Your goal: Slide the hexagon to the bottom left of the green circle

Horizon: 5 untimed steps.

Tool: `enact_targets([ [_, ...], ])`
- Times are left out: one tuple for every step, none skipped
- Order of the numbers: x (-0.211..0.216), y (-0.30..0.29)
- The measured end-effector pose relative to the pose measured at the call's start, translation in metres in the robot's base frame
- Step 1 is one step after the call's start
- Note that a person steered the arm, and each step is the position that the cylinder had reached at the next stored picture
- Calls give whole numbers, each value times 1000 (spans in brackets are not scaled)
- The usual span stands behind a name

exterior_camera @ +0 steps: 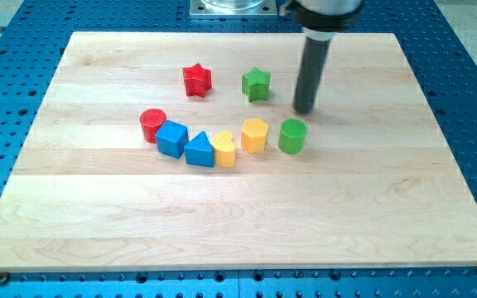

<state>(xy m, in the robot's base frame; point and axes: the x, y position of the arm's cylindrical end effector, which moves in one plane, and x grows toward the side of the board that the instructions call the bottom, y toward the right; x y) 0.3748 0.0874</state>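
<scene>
Yellow hexagon (pixel 255 135) sits beside the green circle (pixel 292 136), not below it.

My tip (pixel 305 110) stands at 12 o'clock of the ribbed green circle, touching no block; there is no pincer, only a smooth dark rod. The hexagon lies just apart at 9 o'clock, so I judge it needs a push toward 7 o'clock on the pale wooden board (pixel 371 207).

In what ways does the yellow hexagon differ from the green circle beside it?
The yellow hexagon is yellow with flat sides; the green circle is green and round. The hexagon's top is smooth, while the circle's top looks ridged. The hexagon lies toward the view's left of the circle, near the yellow heart; the circle lies just below my tip. Both stand upright on the board, apart from each other.
</scene>
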Motion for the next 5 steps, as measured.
enact_targets([
  [0, -34],
  [8, -55],
  [34, -55],
  [58, -61],
  [71, -61],
])
